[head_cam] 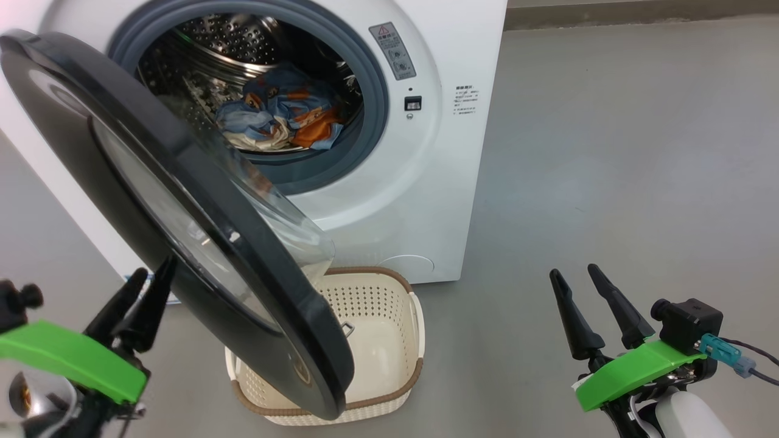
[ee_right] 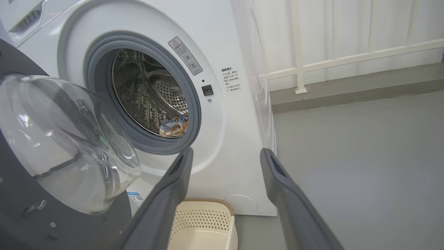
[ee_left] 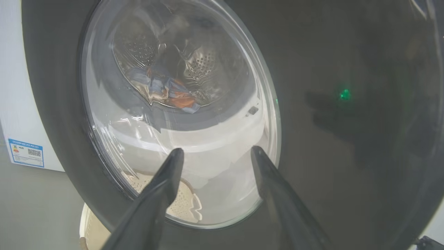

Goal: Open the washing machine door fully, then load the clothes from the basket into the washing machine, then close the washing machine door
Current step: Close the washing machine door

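head view is showing the washing machine door (head_cam: pixel 182 237) standing partway open, hanging tilted over the basket (head_cam: pixel 371 298). basket is sitting on the grey floor (head_cam: pixel 608 152) right in front of the washing machine (head_cam: pixel 438 121). it is looking empty where its inside is showing; its near left part is hiding behind the door. the clothes (head_cam: pixel 280 115) are lying bunched at the bottom of the steel drum (head_cam: pixel 231 42), light blue with orange and cream patches. left gripper (head_cam: pixel 157 269) is hovering at lower left, just beside the door's outer black face; cannot tell if it is touching. right gripper (head_cam: pixel 572 271) is hanging at lower right over bare floor, well apart from machine and basket.

left wrist view is adding the door's outer face close up. it is a glossy black ring around a clear window (ee_left: pixel 180 139), with clothes and basket showing through the glass. a green glint (ee_left: pixel 344 93) is reflecting on the black, and a blue label (ee_left: pixel 26 152) is sitting low on the machine. the left fingers (ee_left: pixel 156 198) are standing spread wide with nothing between them.

right wrist view is giving the door's inner side, the domed glass (ee_right: pixel 62 139) bulging toward the drum. it is also showing the grey rubber ring (ee_right: pixel 99 73), a warning sticker (ee_right: pixel 185 55) and a white railing (ee_right: pixel 298 45) behind the machine. the right fingers (ee_right: pixel 166 198) are spreading wide too, gripping nothing.
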Robot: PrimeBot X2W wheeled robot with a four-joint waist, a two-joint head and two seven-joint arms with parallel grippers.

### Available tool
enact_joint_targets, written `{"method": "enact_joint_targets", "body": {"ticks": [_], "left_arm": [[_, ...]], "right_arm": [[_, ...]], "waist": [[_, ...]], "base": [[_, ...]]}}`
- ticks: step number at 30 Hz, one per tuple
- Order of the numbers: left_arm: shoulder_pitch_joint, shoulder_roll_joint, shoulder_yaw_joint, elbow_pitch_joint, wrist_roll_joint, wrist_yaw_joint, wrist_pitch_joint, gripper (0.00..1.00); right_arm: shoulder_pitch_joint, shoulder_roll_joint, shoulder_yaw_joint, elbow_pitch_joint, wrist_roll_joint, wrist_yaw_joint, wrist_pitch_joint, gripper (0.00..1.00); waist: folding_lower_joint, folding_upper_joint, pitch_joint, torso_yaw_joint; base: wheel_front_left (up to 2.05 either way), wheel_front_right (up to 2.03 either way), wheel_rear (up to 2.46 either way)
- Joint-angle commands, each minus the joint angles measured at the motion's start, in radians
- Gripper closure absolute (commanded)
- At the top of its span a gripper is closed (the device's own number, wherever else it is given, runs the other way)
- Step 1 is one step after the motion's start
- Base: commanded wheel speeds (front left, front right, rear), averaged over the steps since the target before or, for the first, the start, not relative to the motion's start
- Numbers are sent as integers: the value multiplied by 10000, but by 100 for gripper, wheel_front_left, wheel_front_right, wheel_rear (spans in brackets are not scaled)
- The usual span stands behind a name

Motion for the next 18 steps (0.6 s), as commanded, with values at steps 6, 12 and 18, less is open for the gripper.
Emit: {"method": "enact_joint_targets", "body": {"ticks": [6, 12, 18], "left_arm": [[178, 743, -427, 208, 1487, -68, -2926, 0], [364, 813, -1021, 815, 3085, -68, -5202, 0], [544, 758, -1341, 1499, 4103, -9, -6394, 0]], "right_arm": [[-136, -22, 212, -248, -76, 21, -132, 0], [-148, -47, 210, -257, -89, 21, -132, 0], [-147, -43, 259, -235, -88, 21, -132, 0]], "waist": [[0, 0, 21, -51], [0, 0, 22, -33], [0, 0, -26, -26]], "base": [[0, 0, 0], [0, 0, 0], [0, 0, 0]]}}
